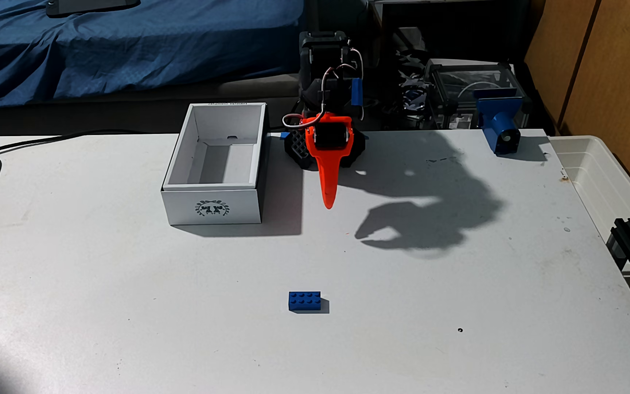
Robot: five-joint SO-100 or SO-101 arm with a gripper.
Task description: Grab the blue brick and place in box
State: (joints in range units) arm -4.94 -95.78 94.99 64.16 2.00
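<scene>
Blue brick lies low in the frame's centre on a white table — bare tabletop all around it, well apart from every edge. White box, open-topped, sits upper centre-left, near the table's far edge. Just right of it the orange gripper points down over the table — open or closed, I cannot tell.
</scene>
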